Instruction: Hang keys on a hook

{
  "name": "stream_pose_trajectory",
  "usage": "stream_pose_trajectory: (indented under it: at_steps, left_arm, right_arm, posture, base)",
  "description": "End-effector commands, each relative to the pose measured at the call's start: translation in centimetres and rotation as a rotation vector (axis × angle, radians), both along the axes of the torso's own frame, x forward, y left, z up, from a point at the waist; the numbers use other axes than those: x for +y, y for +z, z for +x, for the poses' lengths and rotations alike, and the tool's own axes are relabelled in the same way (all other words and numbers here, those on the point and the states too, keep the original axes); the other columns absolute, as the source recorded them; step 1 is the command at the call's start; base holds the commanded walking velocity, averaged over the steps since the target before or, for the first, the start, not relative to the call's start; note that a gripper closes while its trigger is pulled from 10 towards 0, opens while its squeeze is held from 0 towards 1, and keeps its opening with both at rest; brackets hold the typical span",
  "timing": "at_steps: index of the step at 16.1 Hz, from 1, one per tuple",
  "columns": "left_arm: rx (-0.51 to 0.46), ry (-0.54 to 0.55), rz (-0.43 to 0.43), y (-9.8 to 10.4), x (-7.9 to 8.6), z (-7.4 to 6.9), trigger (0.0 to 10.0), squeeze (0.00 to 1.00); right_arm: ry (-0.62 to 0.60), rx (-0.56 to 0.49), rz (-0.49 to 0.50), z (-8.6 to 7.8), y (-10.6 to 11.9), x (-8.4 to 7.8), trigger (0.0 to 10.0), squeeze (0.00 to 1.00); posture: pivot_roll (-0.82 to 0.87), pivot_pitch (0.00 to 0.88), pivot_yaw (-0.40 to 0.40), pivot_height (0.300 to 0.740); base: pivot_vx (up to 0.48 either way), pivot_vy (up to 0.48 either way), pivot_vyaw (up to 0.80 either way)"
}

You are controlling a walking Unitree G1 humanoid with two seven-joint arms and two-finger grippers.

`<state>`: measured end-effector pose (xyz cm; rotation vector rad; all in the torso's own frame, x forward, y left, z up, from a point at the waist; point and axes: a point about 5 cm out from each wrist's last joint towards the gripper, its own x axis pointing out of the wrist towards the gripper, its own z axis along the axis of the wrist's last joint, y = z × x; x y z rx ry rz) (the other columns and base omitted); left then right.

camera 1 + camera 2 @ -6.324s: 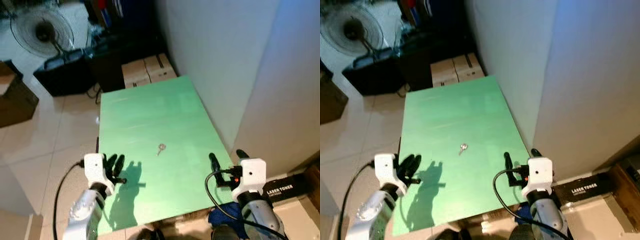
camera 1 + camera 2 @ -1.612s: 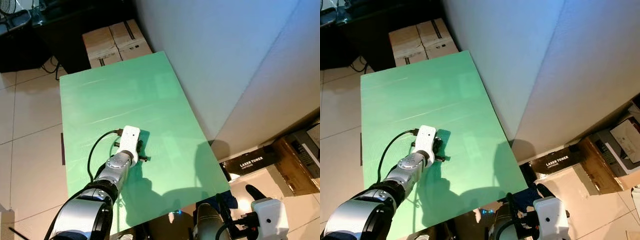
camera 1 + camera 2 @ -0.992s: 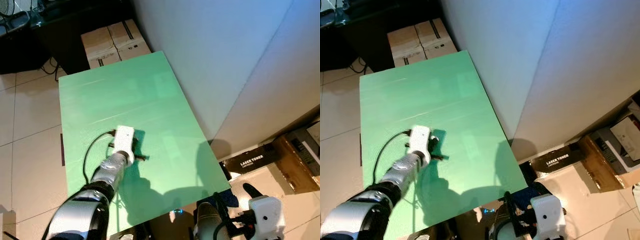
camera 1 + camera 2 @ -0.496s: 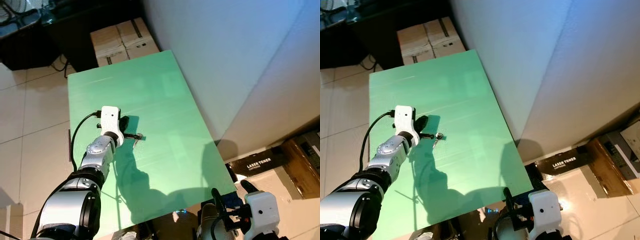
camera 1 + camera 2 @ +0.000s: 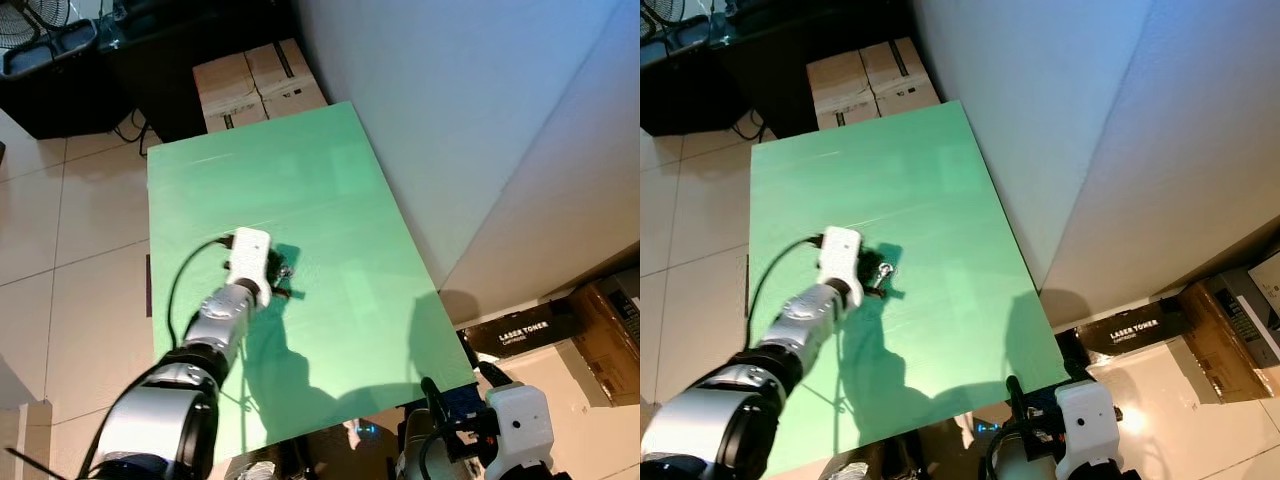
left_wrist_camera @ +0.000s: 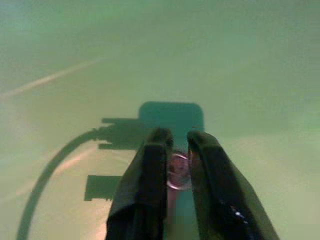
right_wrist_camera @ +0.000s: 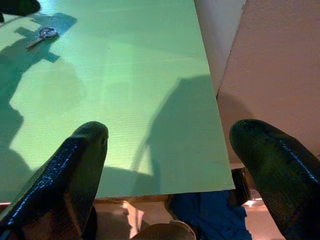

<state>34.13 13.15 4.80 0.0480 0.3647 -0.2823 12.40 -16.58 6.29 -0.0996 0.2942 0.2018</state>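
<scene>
Keys (image 6: pixel 178 170) sit half-hidden between the left hand (image 6: pixel 176 156) fingers.

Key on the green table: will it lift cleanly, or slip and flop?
The key looks small, flat and metal, so probably stiff and light. Lying flat on the smooth green table, it may skid rather than lift. The left gripper closes around its ring end, so it could swing.
</scene>
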Motion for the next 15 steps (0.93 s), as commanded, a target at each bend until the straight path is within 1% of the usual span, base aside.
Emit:
stream_pose_trajectory:
  at_steps: [1, 4, 9, 10, 13, 15]
  left_arm:
    - [0.046, -0.001, 0.032, -1.1, 0.3, -0.7, 10.0, 1.00]
    - [0.068, -0.020, 0.047, -1.5, -0.5, -1.0, 10.0, 1.00]
    - [0.095, -0.019, 0.058, -1.9, -0.8, -1.3, 10.0, 1.00]
    - [0.100, -0.016, 0.066, -2.0, -0.9, -1.3, 10.0, 0.00]
    - [0.103, -0.009, 0.089, -2.0, -1.0, -1.2, 10.0, 0.00]
    - [0.096, 0.007, 0.117, -1.6, -0.8, -0.9, 10.0, 0.00]
  right_arm:
    - [0.001, 0.019, -0.004, -0.6, -0.3, 0.2, 10.0, 0.00]
    - [-0.003, 0.014, -0.001, -0.7, -0.2, 0.4, 10.0, 0.00]
    - [-0.009, 0.009, 0.000, -0.9, 0.3, 0.4, 10.0, 0.00]
    - [-0.010, 0.009, -0.001, -0.9, 0.3, 0.4, 10.0, 0.00]
    - [-0.011, 0.008, 0.000, -1.1, 0.5, 0.3, 10.0, 0.00]
    - [-0.013, 0.011, 0.001, -1.5, 0.8, 0.4, 10.0, 0.00]
  posture:
    - [-0.42, 0.231, 0.174, 0.740]
    - [-0.42, 0.236, 0.177, 0.740]
    - [-0.43, 0.252, 0.178, 0.740]
    - [-0.43, 0.254, 0.179, 0.740]
    - [-0.44, 0.263, 0.176, 0.740]
    - [-0.46, 0.279, 0.174, 0.740]
  base:
    - [0.000, 0.000, 0.00]
    - [0.000, 0.000, 0.00]
    - [0.000, 0.000, 0.00]
    - [0.000, 0.000, 0.00]
    - [0.000, 0.000, 0.00]
    - [0.000, 0.000, 0.00]
